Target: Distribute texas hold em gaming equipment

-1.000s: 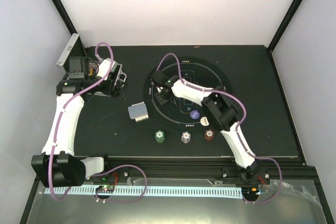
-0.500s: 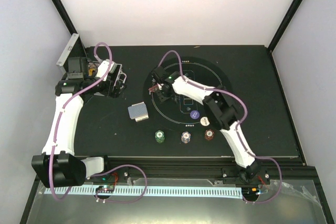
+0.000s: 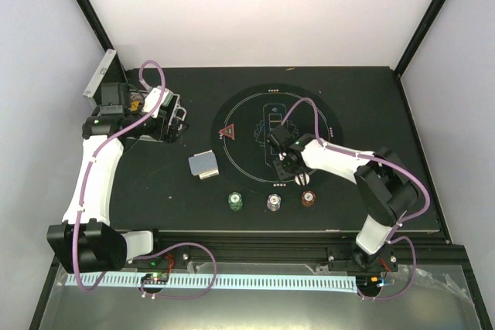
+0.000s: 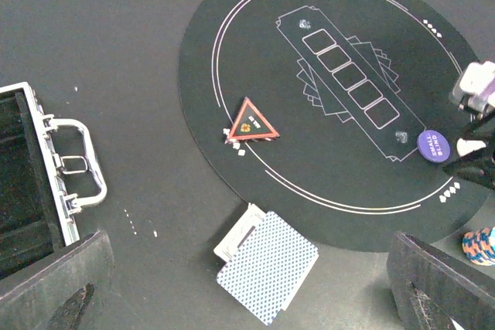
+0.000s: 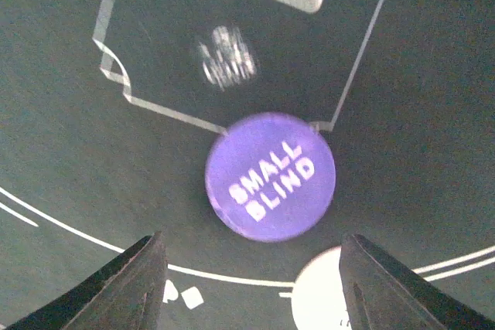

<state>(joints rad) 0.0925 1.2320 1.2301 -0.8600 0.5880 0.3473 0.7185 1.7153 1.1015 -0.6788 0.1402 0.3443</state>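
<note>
Hold em gear is spread over the counter [image 3: 387,106]. Red triangle marker [image 3: 227,133] lies flat on the left part of the round black mat [image 3: 325,113], inside the printed ring. Purple disc [image 5: 270,177] reading SMALL BLIND sits on the mat's near-right part, at a corner of the printed card outline. White disc [image 5: 321,299] is just beside it on the nearer side, on the ring line. Card deck [image 3: 204,165] is face down off the mat, just beside its near-left edge, slightly fanned. Green chips [image 3: 235,202], white chips [image 3: 274,202] and brown-red chips [image 3: 308,199] stand in a row just off the mat's near edge, apart from each other.

Right arm: base near right, elbow bent out to the right, forearm reaching left over the mat, wrist pitched down. Right claw [image 5: 251,264] is above the purple disc, fingers apart, nothing between them; contact with the disc cannot be told.

Left arm: up from the near-left base, forearm forward, wrist turned right beside the open silver case [image 3: 104,83] at far left. Left claw [image 3: 176,121] is spread wide, empty, raised above the counter.
</note>
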